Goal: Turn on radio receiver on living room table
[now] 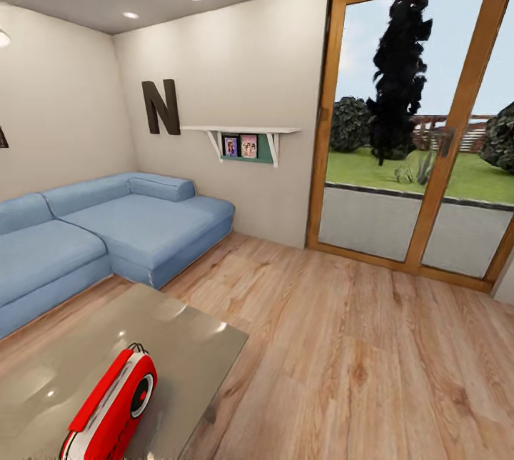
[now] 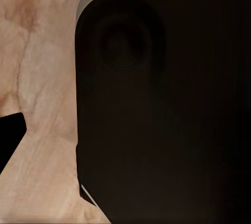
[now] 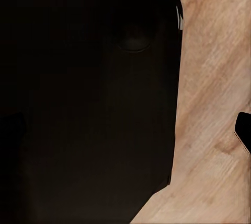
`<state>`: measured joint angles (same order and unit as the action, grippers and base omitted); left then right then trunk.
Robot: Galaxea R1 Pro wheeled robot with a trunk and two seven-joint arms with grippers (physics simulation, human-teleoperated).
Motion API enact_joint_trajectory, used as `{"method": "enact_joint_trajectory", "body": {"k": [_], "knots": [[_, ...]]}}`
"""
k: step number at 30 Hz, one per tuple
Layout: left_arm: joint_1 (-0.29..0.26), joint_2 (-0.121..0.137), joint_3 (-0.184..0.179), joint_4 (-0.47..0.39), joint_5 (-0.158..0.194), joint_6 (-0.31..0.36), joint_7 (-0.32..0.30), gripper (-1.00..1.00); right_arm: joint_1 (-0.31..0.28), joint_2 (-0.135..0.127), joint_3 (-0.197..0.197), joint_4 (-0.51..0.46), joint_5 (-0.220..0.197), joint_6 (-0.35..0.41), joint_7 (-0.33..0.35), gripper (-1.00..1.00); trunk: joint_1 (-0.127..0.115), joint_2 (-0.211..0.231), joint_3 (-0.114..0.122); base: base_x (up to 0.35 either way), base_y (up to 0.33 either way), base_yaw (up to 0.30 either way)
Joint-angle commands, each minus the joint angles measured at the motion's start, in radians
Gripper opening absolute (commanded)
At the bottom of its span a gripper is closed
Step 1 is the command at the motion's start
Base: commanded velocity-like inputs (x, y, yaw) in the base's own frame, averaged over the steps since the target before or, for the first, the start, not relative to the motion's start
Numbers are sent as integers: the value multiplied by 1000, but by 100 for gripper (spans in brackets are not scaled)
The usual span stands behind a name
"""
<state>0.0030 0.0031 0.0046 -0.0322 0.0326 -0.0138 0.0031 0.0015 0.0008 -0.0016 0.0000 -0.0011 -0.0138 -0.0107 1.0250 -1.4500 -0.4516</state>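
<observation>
The red radio receiver (image 1: 113, 404) with white trim stands on the glossy grey-taupe table (image 1: 100, 335) at the lower left of the head view. Its round black-and-white dial faces right and its thin wire handle rises at the top. In the left wrist view one black fingertip (image 2: 11, 132) of my left gripper sits far out at the frame edge over the wood floor. The right wrist view has a black fingertip (image 3: 243, 130) at its edge too. In both, the other finger is lost against my dark base (image 2: 162, 109).
A long blue L-shaped sofa (image 1: 107, 231) runs along the walls behind the table. A white shelf (image 1: 243, 133) with small pictures hangs on the far wall. A wood-framed glass door (image 1: 417, 131) stands at the right. Light plank floor (image 1: 343, 360) stretches right of the table.
</observation>
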Motion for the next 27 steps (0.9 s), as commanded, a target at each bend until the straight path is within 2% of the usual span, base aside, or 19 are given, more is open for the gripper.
{"method": "enact_joint_trajectory", "body": {"k": [1, 27], "knots": [[0, 0, 0, 0, 1, 0, 0, 100, 0, 0, 0, 0, 1, 0, 0, 100, 0, 0, 0, 0, 0, 283], [0, 0, 2, 0, 1, 0, 1, 100, 0, 0, 3, 0, 2, 0, 0, 100, 0, 0, 0, 0, 0, 283]]}}
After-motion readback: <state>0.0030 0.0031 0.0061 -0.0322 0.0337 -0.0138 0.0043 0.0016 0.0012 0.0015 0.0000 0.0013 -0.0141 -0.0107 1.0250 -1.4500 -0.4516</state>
